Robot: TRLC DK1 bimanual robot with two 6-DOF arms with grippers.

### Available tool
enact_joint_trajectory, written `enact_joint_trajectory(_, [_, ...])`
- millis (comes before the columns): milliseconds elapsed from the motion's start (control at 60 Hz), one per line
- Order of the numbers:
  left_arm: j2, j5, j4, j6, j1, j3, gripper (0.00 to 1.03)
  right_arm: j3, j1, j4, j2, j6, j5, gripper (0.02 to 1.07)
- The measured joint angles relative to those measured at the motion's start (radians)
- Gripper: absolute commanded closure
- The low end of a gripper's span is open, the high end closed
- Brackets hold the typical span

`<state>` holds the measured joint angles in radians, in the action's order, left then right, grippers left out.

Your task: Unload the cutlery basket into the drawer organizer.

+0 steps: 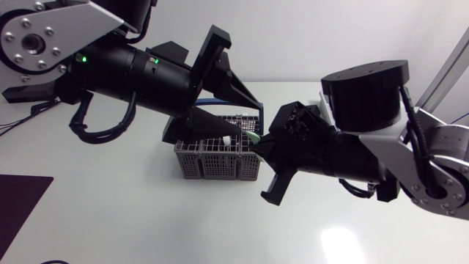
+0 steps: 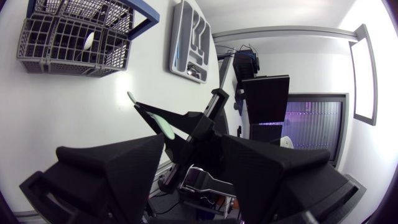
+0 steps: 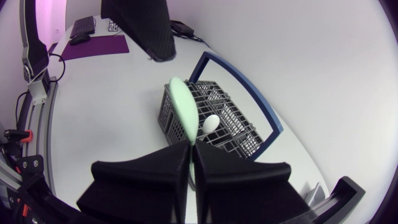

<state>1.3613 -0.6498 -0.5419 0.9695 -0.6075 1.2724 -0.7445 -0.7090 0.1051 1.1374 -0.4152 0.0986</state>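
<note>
The right gripper (image 3: 191, 149) was clenched on a pale green spoon (image 3: 183, 107), its two broad fingers pressed together on the handle from both sides, with the oval bowl standing out ahead of the fingertips. In the head view the spoon was held in the air at the right-hand rim of the cutlery basket (image 2: 68, 62), clear of its compartments.

The left gripper (image 1: 244, 119) was released, its fingers spread wide and grasping nothing. It hung above the basket, and from its own wrist view the right gripper and the green spoon showed in the gap between its fingers without touching either one.

Below both grippers the grey wire basket stood on the white table (image 1: 146, 220), its blue handle (image 3: 245, 91) raised upright over it. A white spoon (image 2: 90, 40) was inside one of its compartments, bowl upward.

The drawer organizer (image 2: 176, 50), a grey tray with shaped recesses, lay flat on the table to the right of the basket, apart from it; what was in its recesses could not be made out.

A dark purple mat (image 1: 18, 205) lay on the table near the left arm's side, well apart from the basket
</note>
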Motion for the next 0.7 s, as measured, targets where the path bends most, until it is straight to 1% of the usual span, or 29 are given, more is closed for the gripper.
enact_joint_trajectory(50, [-0.003, 0.021, 0.001, 0.000, 0.004, 0.000, 0.17, 0.003, 0.019, 0.011, -0.001, 0.000, 0.013, 1.02])
enact_joint_trajectory(67, [-0.005, 0.066, 0.000, -0.005, 0.004, 0.000, 0.17, 0.003, 0.034, 0.028, -0.006, -0.004, 0.027, 1.02])
enact_joint_trajectory(100, [-0.005, 0.108, -0.007, -0.012, 0.005, 0.000, 0.17, 0.006, 0.054, 0.051, -0.017, -0.008, 0.039, 1.02])
enact_joint_trajectory(150, [-0.005, 0.144, -0.016, -0.026, 0.006, 0.000, 0.17, 0.007, 0.075, 0.076, -0.031, -0.017, 0.056, 1.02])
enact_joint_trajectory(167, [-0.005, 0.171, -0.024, -0.035, 0.006, 0.000, 0.17, 0.007, 0.090, 0.091, -0.041, -0.024, 0.066, 1.02])
enact_joint_trajectory(233, [-0.004, 0.214, -0.041, -0.051, 0.006, 0.000, 0.17, 0.007, 0.134, 0.134, -0.065, -0.042, 0.101, 1.02])
enact_joint_trajectory(267, [-0.001, 0.235, -0.049, -0.061, 0.006, 0.002, 0.17, 0.006, 0.158, 0.159, -0.078, -0.054, 0.127, 1.02])
enact_joint_trajectory(317, [0.012, 0.292, -0.062, -0.084, 0.006, 0.008, 0.17, 0.006, 0.224, 0.209, -0.096, -0.084, 0.174, 1.02])
enact_joint_trajectory(500, [0.068, 0.376, -0.104, -0.129, 0.005, 0.025, 0.17, -0.003, 0.414, 0.339, -0.112, -0.210, 0.298, 1.02])
enact_joint_trajectory(700, [0.129, 0.450, -0.121, -0.163, 0.002, 0.036, 0.17, -0.042, 0.621, 0.441, -0.092, -0.388, 0.396, 1.02])
